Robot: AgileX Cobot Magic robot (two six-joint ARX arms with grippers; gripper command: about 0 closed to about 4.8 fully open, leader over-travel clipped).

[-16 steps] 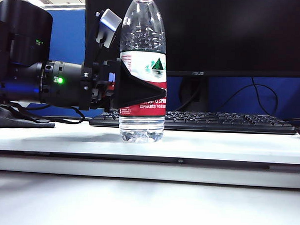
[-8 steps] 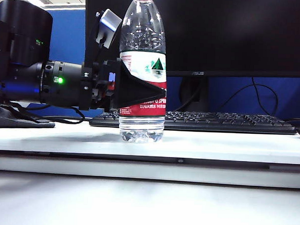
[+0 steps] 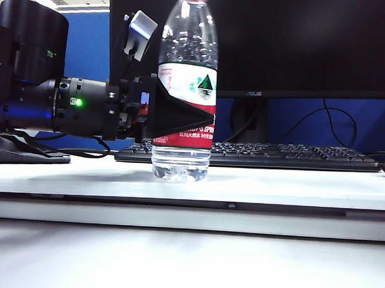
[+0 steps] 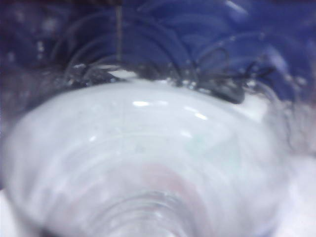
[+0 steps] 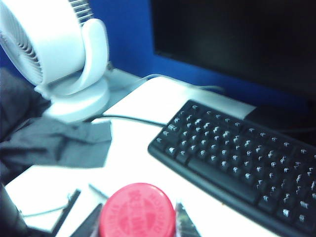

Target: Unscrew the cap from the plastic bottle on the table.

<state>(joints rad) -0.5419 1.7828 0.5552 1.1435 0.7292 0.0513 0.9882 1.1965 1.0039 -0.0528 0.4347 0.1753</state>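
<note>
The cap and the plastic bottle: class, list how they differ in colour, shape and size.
The cap is solid red; the plastic bottle is clear with a red and white label. The cap is low and disc-like; the bottle stands tall. The cap is far narrower than the bottle's body. Both are round.

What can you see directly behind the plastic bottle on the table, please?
Behind the plastic bottle lies a black keyboard before a dark monitor. The left gripper, clamped on its label, covers whatever lies behind there.
</note>
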